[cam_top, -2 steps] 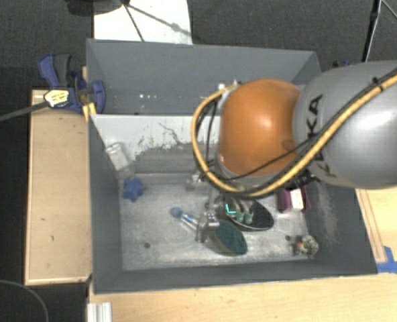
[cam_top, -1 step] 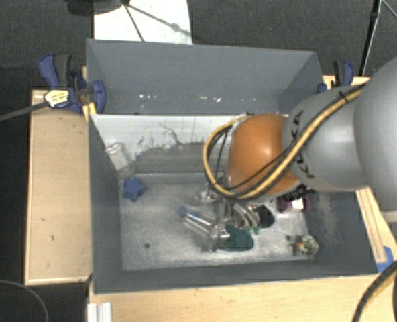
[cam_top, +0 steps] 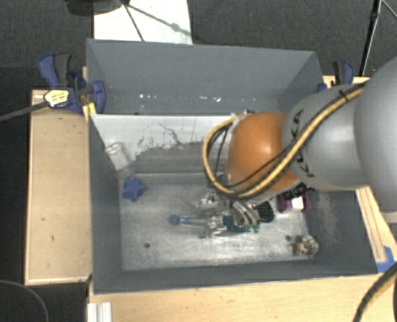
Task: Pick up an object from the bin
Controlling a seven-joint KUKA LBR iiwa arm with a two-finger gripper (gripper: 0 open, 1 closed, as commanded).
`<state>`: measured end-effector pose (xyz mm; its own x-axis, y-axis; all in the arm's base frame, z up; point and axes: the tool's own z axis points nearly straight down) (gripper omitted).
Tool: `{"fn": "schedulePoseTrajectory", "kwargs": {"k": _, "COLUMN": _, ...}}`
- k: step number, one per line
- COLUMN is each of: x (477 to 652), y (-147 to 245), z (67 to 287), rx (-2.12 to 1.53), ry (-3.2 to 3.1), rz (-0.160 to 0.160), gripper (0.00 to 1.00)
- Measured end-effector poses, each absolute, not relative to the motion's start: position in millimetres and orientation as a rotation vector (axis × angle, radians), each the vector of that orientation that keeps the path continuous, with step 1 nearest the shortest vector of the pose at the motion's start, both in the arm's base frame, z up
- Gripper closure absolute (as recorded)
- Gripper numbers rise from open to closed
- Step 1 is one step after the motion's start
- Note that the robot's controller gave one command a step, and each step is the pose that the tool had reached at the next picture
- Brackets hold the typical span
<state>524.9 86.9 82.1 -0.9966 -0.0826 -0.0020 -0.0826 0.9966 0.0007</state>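
Low over the bin's (cam_top: 185, 79) middle, my gripper (cam_top: 218, 224) points down, blue-tipped stick (cam_top: 180, 220) just left; whether it's gripping, can't tell.

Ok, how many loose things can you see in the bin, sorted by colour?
Blue: 2, crumpled piece and blue-tipped stick
Clear: 1, small cup
Green: 1, green piece
Purple: 1, purple piece
Brown: 1, brown lump
Total: 6; the arm may hide more.

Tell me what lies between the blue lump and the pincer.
In the camera view, a thin blue-tipped stick lies near the pincer; the rest is bare bin floor.
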Motion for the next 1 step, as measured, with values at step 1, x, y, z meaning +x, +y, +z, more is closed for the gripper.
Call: {"fn": "schedulePoseTrajectory", "kwargs": {"k": 1, "x": 526.0, "y": 99.2, "z": 217.7, "rx": -0.143, "ry": 3.128, "rz": 0.003, "gripper": 1.00}}
